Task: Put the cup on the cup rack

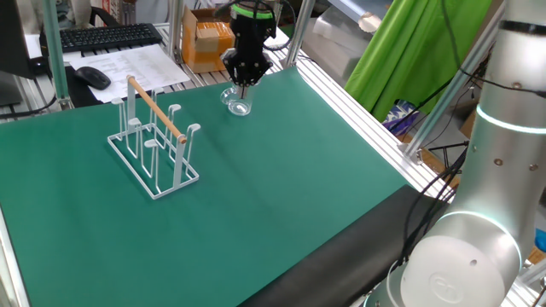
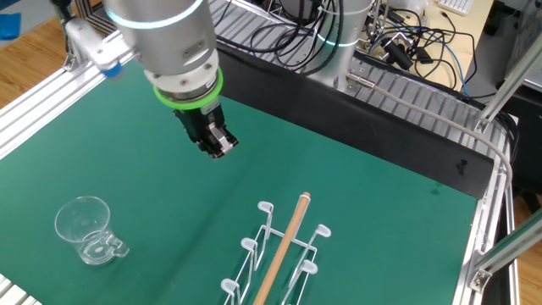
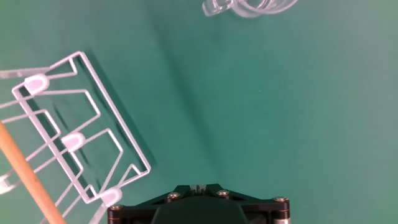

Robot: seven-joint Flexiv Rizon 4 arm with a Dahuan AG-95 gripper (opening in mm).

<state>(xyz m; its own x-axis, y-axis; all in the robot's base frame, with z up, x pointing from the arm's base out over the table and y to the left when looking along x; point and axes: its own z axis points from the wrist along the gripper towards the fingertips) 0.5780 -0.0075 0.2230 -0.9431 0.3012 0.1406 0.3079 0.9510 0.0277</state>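
The cup (image 2: 87, 230) is a small clear glass mug standing upright on the green mat, handle pointing toward the camera in the other fixed view; it also shows as the cup (image 1: 238, 101) and, cut off at the top edge, the cup (image 3: 249, 6). The cup rack (image 1: 154, 141) is white wire with a wooden rod on top, standing left of the cup; it shows too as the cup rack (image 2: 281, 252) and the cup rack (image 3: 68, 149). My gripper (image 2: 222, 151) hangs in the air above the mat, between cup and rack, shut and empty; in one fixed view the gripper (image 1: 245, 79) sits just above the cup.
A keyboard (image 1: 104, 36), mouse (image 1: 92, 77) and papers lie behind the mat's far left edge. A cardboard box (image 1: 207, 43) stands behind the cup. Aluminium frame rails (image 1: 358, 98) border the mat on the right. Cables (image 2: 339, 42) crowd the far side.
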